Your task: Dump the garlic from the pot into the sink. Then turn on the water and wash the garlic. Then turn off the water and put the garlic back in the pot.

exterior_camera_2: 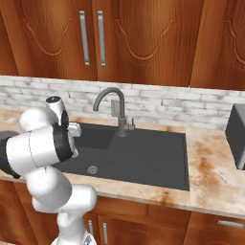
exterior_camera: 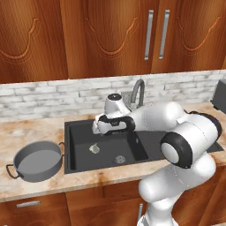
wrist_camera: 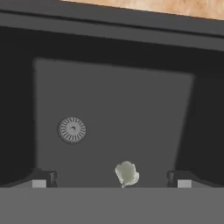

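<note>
Jaws: the two-finger jaws (wrist_camera: 111,183) of the white robot arm stand wide apart and hold nothing; in the hand view the two dark tips rise at the lower left and lower right, well apart, looking down into the basin.
Garlic: the small whitish, pale-green lumpy garlic bulb (wrist_camera: 126,173) lies loose on the basin floor, between the two tips in the hand view and touching neither; in the left base view it lies (exterior_camera: 94,148) in the left part of the basin, below the hand.
Drain: the round metal drain (wrist_camera: 71,130) is set in the basin floor, near the garlic but apart from it; in the left base view it sits (exterior_camera: 119,159) to the right of the bulb.
Sink: the large dark charcoal rectangular sink (exterior_camera: 75,165) is sunk into the desk, with a deep basin on the left and a flat draining panel (exterior_camera_2: 158,153) on the right.
Faucet: the dark grey gooseneck faucet (exterior_camera_2: 115,111) stands at the back edge of the sink, with a small lever on its side; no stream shows.
Pot: the round, shallow grey metal pot (exterior_camera: 37,161) with two small dark loop handles stands upright on the desk, just beside the left edge of the sink; nothing lies in it.
Desk: the mottled beige stone desk (exterior_camera_2: 215,167) carries the sink and the pot.
Backdrop: a pale brick wall strip (exterior_camera: 44,95) runs behind, below brown wooden cabinets (exterior_camera: 106,35).
</note>
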{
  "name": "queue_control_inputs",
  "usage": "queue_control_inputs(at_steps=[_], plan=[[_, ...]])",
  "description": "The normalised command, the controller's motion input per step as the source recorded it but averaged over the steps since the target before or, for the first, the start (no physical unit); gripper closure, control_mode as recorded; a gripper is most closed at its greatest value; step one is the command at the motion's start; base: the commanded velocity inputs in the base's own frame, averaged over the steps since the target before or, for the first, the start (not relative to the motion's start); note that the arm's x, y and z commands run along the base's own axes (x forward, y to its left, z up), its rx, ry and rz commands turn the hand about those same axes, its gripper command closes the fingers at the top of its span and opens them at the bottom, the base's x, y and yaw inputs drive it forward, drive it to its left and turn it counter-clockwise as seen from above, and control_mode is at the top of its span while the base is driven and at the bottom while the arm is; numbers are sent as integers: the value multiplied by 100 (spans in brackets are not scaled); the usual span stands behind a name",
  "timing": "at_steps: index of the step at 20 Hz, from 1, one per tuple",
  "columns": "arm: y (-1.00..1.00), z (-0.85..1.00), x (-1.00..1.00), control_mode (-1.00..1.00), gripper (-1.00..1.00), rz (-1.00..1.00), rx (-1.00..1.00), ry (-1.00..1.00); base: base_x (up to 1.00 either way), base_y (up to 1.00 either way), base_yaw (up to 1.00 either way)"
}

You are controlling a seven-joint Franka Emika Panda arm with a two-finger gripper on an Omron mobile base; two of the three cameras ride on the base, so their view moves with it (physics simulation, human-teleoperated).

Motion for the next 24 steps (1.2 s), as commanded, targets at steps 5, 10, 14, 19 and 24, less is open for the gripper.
queue_control_inputs(at_steps=[5, 10, 14, 19, 24], plan=[[16, -42, 47, -100, -100, 11, -4, 14, 0, 0, 0], [11, -41, 39, -100, -100, 0, -3, 14, 0, 0, 0], [8, -46, 41, -100, -100, 0, -1, 12, 0, 0, 0], [8, -46, 38, -100, -100, 0, 0, 9, 0, 0, 0], [20, -49, 30, -100, -100, 0, -3, 6, 0, 0, 0]])
